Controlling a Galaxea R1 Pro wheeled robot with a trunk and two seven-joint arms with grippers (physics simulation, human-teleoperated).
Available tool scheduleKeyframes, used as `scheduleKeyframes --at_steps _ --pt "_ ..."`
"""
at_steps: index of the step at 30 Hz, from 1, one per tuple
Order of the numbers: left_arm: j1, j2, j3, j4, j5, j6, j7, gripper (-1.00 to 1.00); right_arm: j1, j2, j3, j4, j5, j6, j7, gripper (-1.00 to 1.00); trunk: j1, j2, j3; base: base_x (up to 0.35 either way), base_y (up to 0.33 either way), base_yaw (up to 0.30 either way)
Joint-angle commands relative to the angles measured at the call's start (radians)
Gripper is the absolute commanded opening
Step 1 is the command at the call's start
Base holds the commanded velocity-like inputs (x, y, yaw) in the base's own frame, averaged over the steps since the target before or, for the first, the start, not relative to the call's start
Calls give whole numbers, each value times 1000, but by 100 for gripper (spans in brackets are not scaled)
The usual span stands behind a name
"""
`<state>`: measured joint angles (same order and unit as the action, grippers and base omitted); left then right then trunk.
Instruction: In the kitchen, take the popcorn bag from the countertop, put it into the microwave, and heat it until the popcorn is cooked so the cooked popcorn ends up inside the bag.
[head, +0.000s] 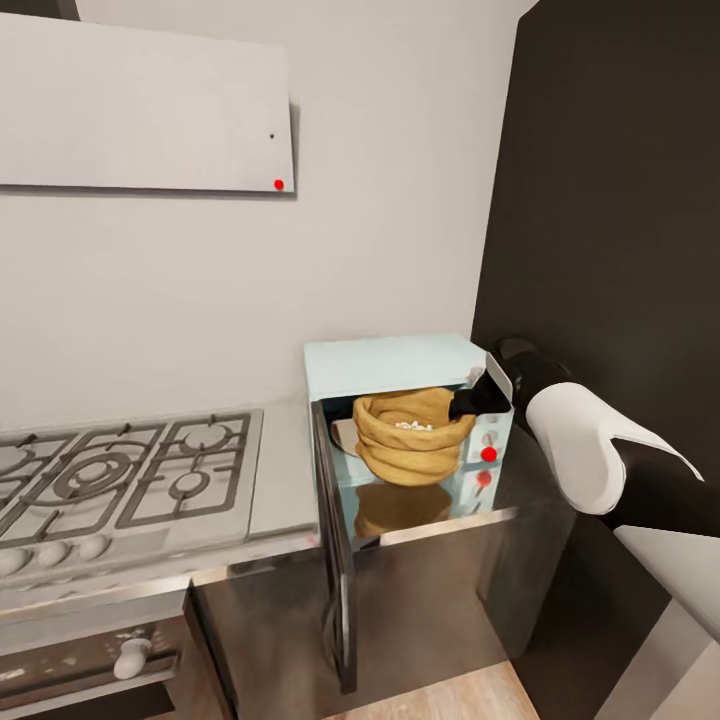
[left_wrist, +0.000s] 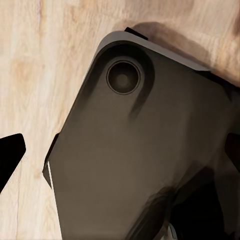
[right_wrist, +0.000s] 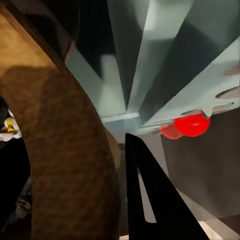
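The pale blue-white microwave (head: 390, 365) stands on the steel countertop (head: 285, 480) with its door (head: 335, 570) swung wide open toward me. The tan burlap popcorn bag (head: 405, 445) sits upright in the cavity, and white popcorn (head: 412, 426) shows in its mouth. My right gripper (head: 478, 398) reaches in from the right and is shut on the bag's thick rolled rim (right_wrist: 65, 165); one black finger (right_wrist: 150, 200) presses its outer side. My left gripper (left_wrist: 122, 152) hangs open over the robot's dark base, with nothing between its fingers.
A gas hob (head: 120, 480) with grey grates lies left of the microwave, over an oven with a white knob (head: 130, 655). A tall dark cabinet (head: 610, 200) rises at the right. A red marker (head: 488, 454) sits on the microwave's panel. Wooden floor (left_wrist: 30, 75) lies below.
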<state>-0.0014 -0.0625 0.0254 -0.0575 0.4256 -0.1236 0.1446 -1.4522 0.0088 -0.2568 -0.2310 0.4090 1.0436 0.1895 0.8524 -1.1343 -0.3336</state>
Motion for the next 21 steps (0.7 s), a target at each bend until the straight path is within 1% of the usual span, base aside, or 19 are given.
scheduleKeyframes --at_steps 1,4,10,21 --pt "0 0 2 -1 1 -2 3 100 -1 0 -6 -1 10 4 8 -100 0 -1 -1 11 9 0" --pt "0 0 2 -1 1 -2 3 100 -1 0 -6 1 8 4 8 -100 0 -1 -1 28 2 0" --pt "0 0 2 -1 1 -2 3 100 -1 0 -6 1 8 4 8 -100 0 -1 -1 102 0 0" --pt "0 0 2 -1 1 -2 3 100 -1 0 -6 1 10 4 10 -100 0 -1 -1 147 0 0"
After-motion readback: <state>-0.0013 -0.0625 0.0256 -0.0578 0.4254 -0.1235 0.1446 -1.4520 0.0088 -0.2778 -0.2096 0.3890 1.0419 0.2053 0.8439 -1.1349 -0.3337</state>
